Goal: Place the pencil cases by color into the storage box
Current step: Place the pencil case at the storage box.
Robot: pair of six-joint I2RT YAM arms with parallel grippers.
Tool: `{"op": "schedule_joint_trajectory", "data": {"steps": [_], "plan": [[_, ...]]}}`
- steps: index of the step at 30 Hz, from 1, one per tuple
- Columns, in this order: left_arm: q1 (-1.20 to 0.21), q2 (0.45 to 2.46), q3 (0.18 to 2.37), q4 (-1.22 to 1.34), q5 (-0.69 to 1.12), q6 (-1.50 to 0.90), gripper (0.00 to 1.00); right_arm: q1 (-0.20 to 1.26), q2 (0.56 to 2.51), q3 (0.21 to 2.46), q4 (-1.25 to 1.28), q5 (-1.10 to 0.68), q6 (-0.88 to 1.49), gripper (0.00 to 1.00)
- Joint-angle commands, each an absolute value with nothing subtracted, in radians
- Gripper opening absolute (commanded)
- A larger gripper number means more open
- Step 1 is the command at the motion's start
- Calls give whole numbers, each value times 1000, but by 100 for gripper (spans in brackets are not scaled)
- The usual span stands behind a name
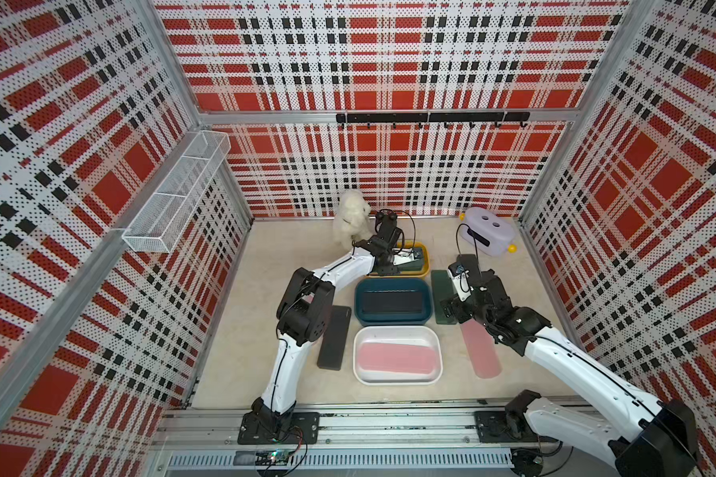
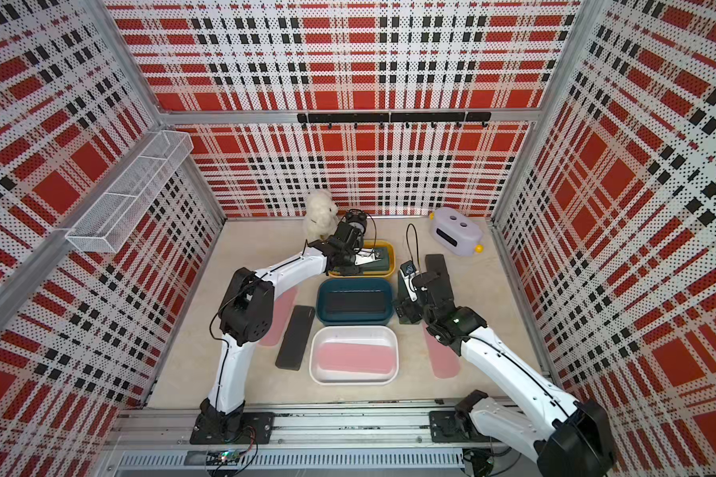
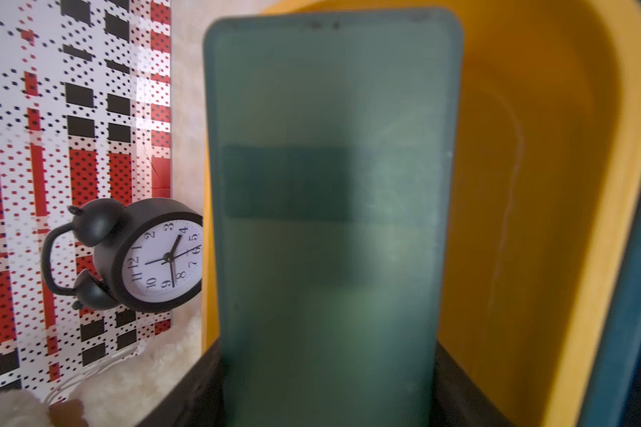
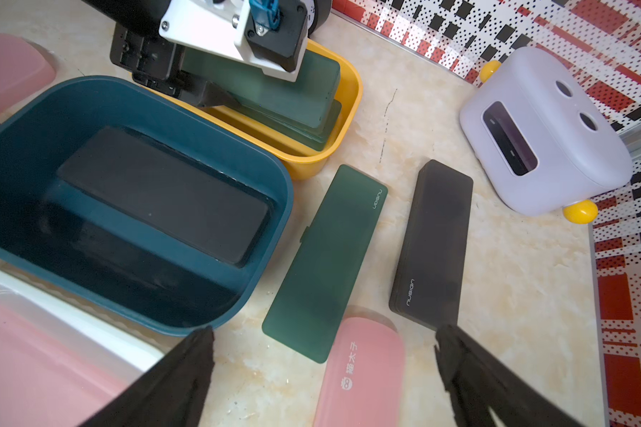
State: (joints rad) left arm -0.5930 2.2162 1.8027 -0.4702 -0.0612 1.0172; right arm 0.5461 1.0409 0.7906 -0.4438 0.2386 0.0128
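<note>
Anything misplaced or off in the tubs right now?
Nothing misplaced. Colours match so far: the left gripper holds a green case in the yellow tub above another green one; a black case lies in the blue tub; a pink case in the white tub, slightly skewed.

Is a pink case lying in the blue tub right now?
No, the blue tub holds a black case, with no pink showing inside it.

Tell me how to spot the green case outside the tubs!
Find the blue tub mid-table. Flat on the tabletop beside it lies a dark green pencil case. Its neighbours there are a black case and a pink case.
</note>
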Motion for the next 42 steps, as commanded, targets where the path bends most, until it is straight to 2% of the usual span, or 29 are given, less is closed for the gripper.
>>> {"op": "schedule_joint_trajectory", "data": {"steps": [1,23,36,42], "plan": [[-606,2221,1829,-475,-73,1024,34,535,1028,779,-430,225,17,100],[-616,2280,1843,-500,-155,1022,41,533,1045,774,-410,211,15,100],[-624,2309,1864,-500,-178,1018,52,533,1057,775,-405,211,10,100],[-624,2310,1867,-501,-184,1018,61,534,1070,782,-403,212,4,100]]}}
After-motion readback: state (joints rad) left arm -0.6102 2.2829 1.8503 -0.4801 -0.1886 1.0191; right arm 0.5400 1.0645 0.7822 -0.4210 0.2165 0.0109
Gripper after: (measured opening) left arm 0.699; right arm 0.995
